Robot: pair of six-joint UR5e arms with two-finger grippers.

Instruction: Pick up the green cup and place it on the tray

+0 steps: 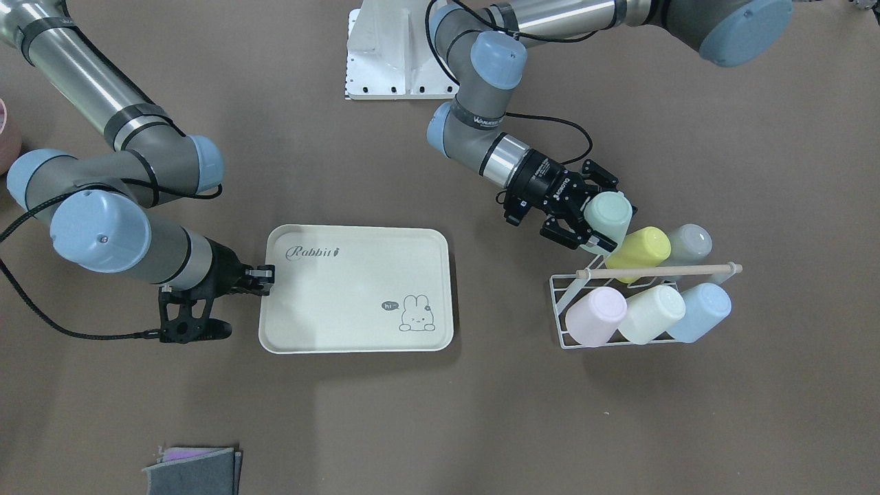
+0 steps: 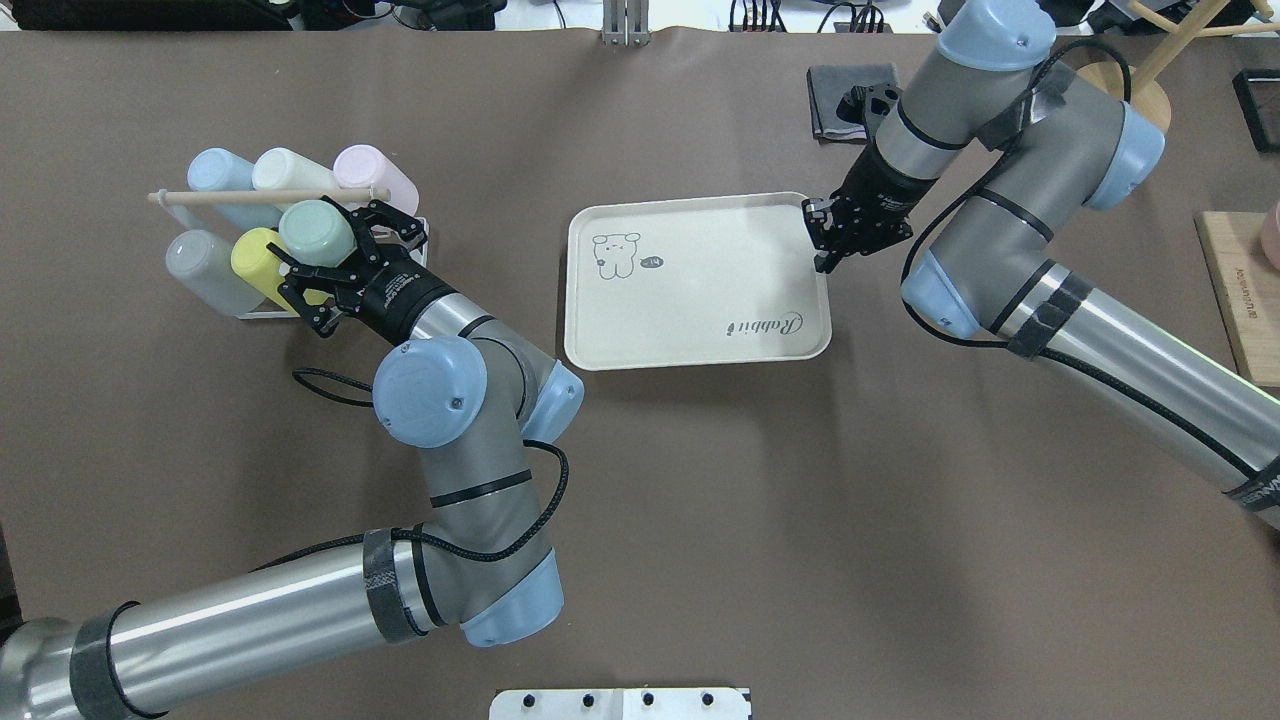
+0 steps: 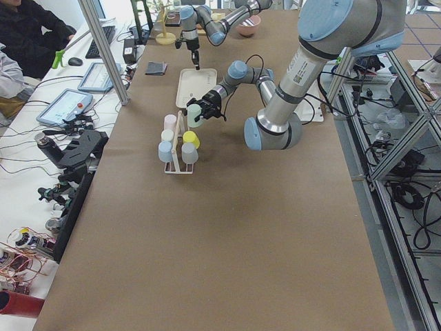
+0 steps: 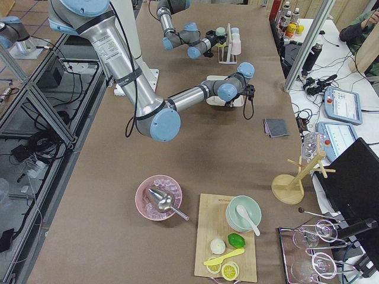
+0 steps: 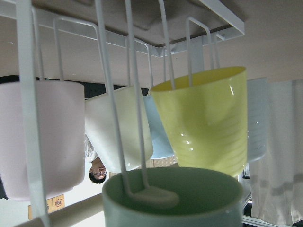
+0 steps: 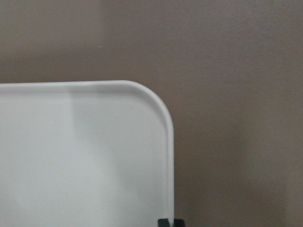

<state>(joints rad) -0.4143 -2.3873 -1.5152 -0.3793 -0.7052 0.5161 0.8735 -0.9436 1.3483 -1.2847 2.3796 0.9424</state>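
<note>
The green cup [image 1: 609, 214] is mint, tilted on a peg of the white wire rack [image 1: 565, 302]. It also shows in the overhead view [image 2: 315, 231]. My left gripper [image 1: 605, 214] has a finger on each side of it and is shut on it. In the left wrist view the cup's rim [image 5: 175, 198] is at the bottom, with the rack's peg inside it. The cream tray [image 1: 357, 289] with "Rabbit" script is held up off the table at mid-table. My right gripper [image 1: 265, 275] is shut on the tray's rim near a corner [image 6: 166, 142].
The rack holds a yellow cup [image 1: 639, 251], grey cup [image 1: 689, 242], pink cup [image 1: 595, 316], cream cup [image 1: 652, 313] and blue cup [image 1: 698, 311] under a wooden handle [image 1: 660, 271]. A grey cloth [image 2: 845, 95] lies beyond the tray. A wooden board [image 2: 1240, 290] is at the far right.
</note>
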